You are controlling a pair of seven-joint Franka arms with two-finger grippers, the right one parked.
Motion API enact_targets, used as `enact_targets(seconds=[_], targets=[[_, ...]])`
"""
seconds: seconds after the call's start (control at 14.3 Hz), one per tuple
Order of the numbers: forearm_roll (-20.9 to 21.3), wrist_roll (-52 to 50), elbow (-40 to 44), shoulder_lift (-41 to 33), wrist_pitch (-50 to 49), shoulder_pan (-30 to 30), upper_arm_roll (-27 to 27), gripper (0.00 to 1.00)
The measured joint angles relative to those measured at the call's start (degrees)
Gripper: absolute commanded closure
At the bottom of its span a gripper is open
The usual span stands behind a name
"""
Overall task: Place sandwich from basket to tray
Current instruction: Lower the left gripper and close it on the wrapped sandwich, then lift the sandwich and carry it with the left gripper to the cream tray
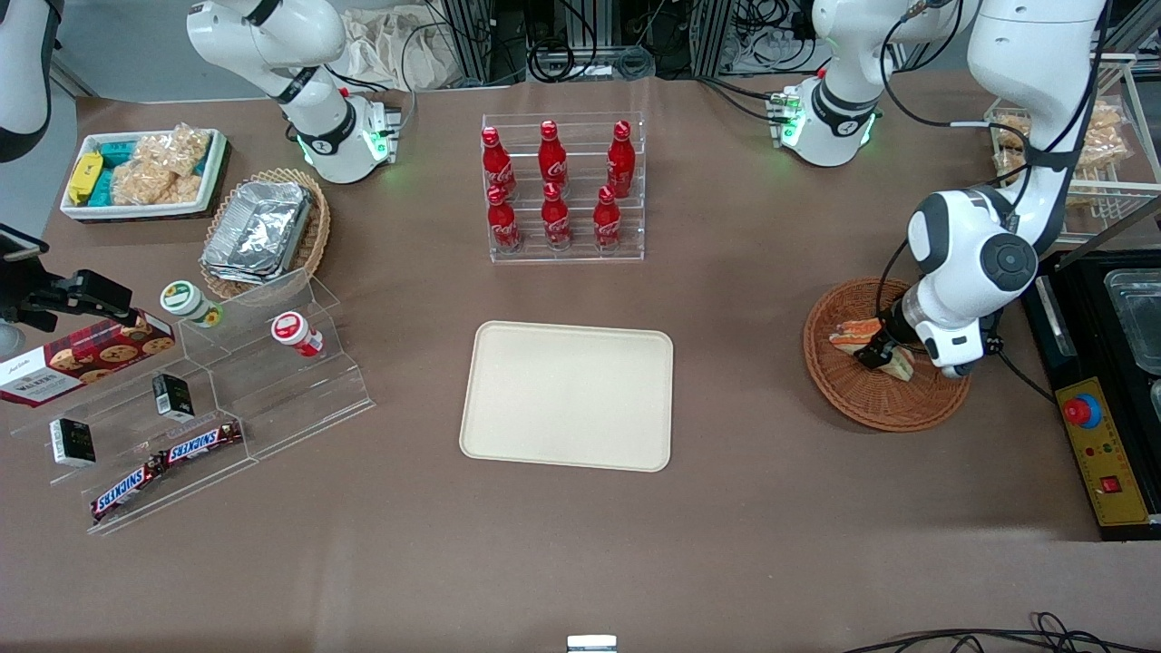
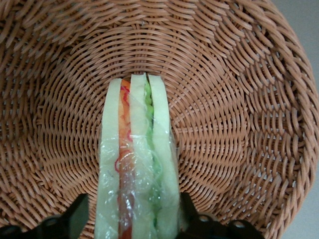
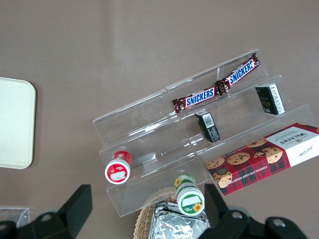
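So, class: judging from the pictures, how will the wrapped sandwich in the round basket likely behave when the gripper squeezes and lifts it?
The sandwich looks soft: white bread layers would probably compress between the gripper fingers. Its glossy clear wrap may be slippery. It seems light, so it should lift easily from the basket.

On your desk [image 1: 726,544] you have six red cola bottles [image 1: 553,186] upright in a clear rack. Toward the parked arm's end, a clear stepped stand [image 1: 227,399] carries two Snickers bars [image 1: 168,462], small dark boxes [image 1: 170,395], a cookie box [image 1: 82,358] and two capped cups [image 1: 245,317]. Near it, a tan oval basket [image 1: 313,240] holds foil containers [image 1: 257,231].
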Motion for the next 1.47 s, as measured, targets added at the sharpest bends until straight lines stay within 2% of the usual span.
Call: enact_targets(seconds=[0.14,0.21,0.77,1.19,1.47], targets=[[0.0,-0.06,0.0,0.23,0.5,0.0,0.0,0.93],[0.0,-0.08,0.0,0.31,0.67,0.0,-0.01,1.0],[0.12,0.53,0.69,-1.64,-0.81,-0.02,-0.07,1.0],[0.14,9.25,2.5,-11.24,-12.59,-0.05,-0.16,1.0],[0.13,13.91,11.32,-12.89,-25.76,-0.52,-0.99,1.0]])
